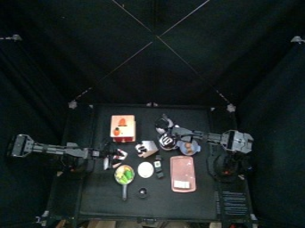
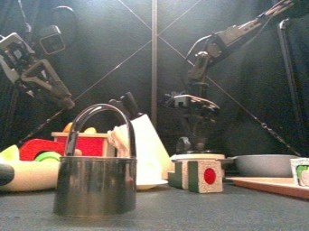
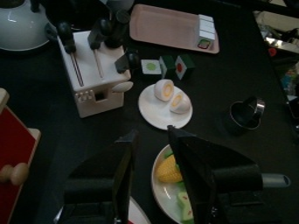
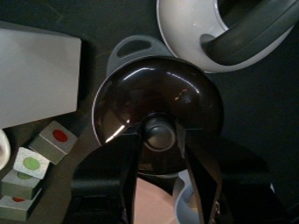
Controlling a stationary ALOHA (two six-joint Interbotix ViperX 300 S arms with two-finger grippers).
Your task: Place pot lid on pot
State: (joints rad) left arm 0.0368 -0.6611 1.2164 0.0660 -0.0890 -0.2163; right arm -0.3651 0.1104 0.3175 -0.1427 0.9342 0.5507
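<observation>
The pot lid (image 4: 158,103) is dark glass with a round black knob (image 4: 158,132). It lies inside the rim of the grey pot (image 4: 133,47), whose side handle sticks out past the lid. My right gripper (image 4: 159,145) hangs right over it, open, one jaw on each side of the knob with a gap to each. In the top view the right gripper (image 1: 170,140) sits just right of the table's middle. My left gripper (image 3: 146,142) is open and holds nothing, beside a frying pan of toy vegetables (image 3: 176,179).
A white kettle (image 4: 233,35) with a black handle stands right beside the pot, and a white rack (image 3: 93,70) on its other side. Also on the table are a plate with a halved egg (image 3: 163,98), small cubes (image 3: 163,63), a pink tray (image 3: 176,26) and a steel pail (image 2: 97,185).
</observation>
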